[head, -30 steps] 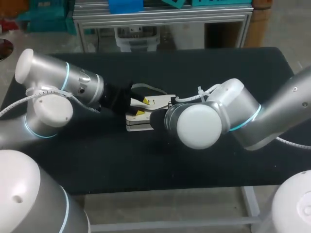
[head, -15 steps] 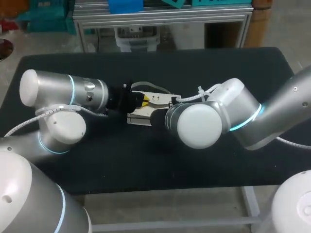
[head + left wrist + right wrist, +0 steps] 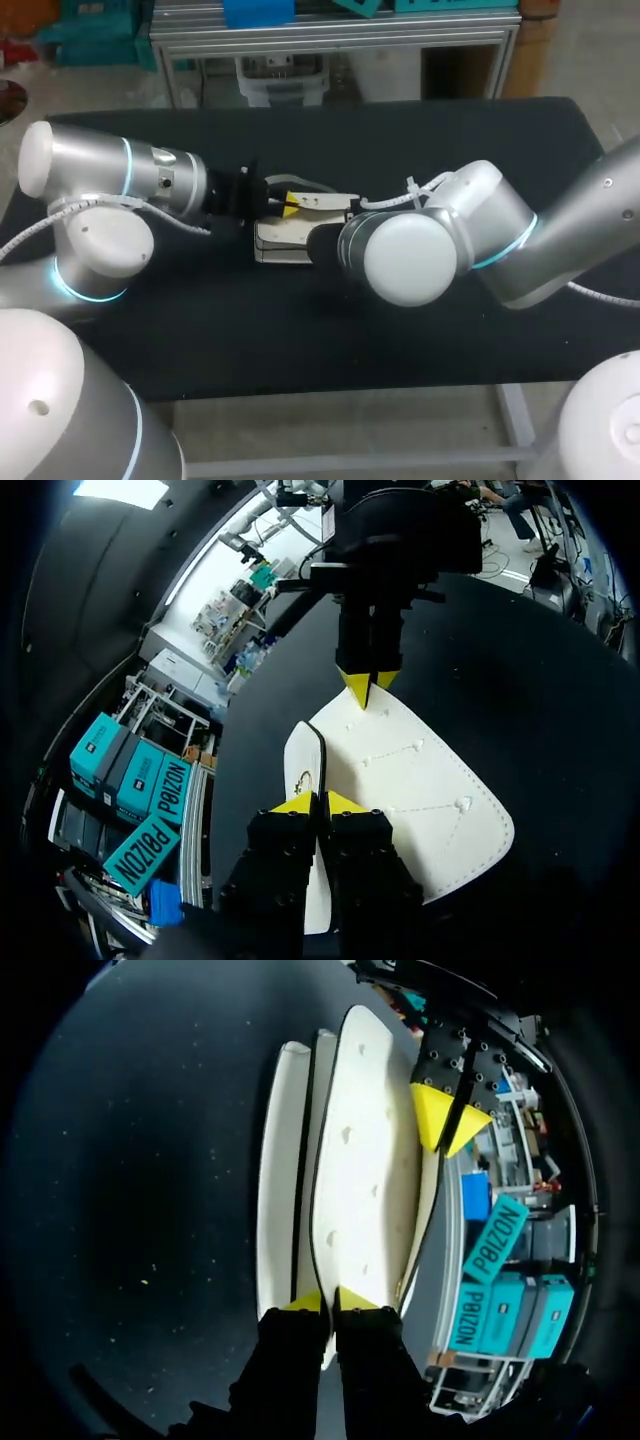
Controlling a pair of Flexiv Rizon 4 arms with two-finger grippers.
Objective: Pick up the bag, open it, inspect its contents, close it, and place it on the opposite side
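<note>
Bag (image 3: pixel 280 240): small, white, flat, lying on the black table (image 3: pixel 450 140) just left of the frame's centre in the head view, between your two arms.

Left gripper (image 3: pixel 320 802): fingers drawn narrow and pinched on the near edge of the flap (image 3: pixel 400 770). Right gripper (image 3: pixel 328 1300): likewise narrow, nipping an edge of the bag's body. In the head view its tips are hidden behind the arm's own wrist. The two grippers face each other across the bag, with the body beside and below the flap.

Handling, as judged: the flap looks like stitched leather or imitation, thin and semi-stiff. It should bend rather than drape. The bag is probably light, so the body may lift with the flap instead of parting from it. The surface looks smooth, and a pinch taken only at the rim could slip.

Where to hold: take the flap rim deeper between the pads, clear of the stitching line. Keep one gripper on the body when you peel the flap back. Whether a clasp holds it shut cannot be seen.
</note>
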